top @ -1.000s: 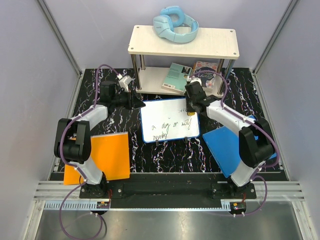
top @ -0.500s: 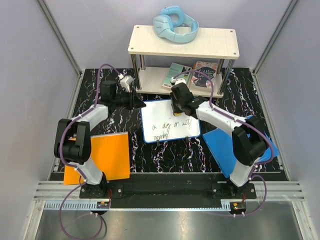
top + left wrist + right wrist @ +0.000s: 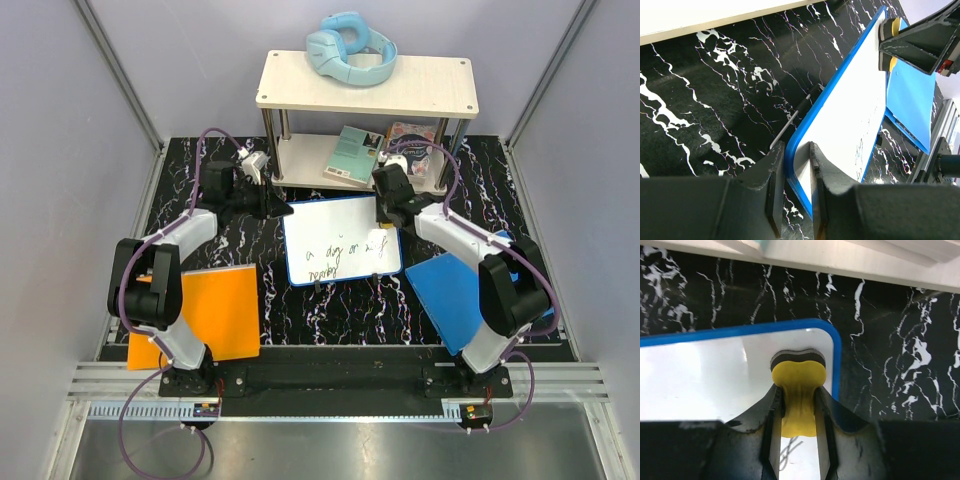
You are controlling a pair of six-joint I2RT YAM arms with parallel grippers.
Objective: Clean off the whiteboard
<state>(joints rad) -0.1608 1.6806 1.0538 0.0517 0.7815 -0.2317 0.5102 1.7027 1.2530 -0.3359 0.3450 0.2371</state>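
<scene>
The whiteboard (image 3: 340, 240) lies mid-table, white with a blue rim, dark handwriting across its lower half. My left gripper (image 3: 277, 208) is shut on the board's far left corner; in the left wrist view (image 3: 796, 192) its jaws pinch the blue rim (image 3: 840, 112). My right gripper (image 3: 386, 212) is shut on a yellow eraser (image 3: 798, 390) with a dark felt base, pressed on the board (image 3: 715, 375) near its far right corner. The eraser also shows in the left wrist view (image 3: 888, 37).
A two-tier shelf (image 3: 366, 95) stands behind the board with blue headphones (image 3: 350, 48) on top and books (image 3: 352, 153) below. An orange panel (image 3: 205, 312) lies front left, a blue panel (image 3: 458, 293) front right. A thin rod with a black end shows by the board's far edge.
My right gripper swept the eraser left along the board's top and back to the far right corner. The upper marks are gone. The left gripper has kept its hold.
</scene>
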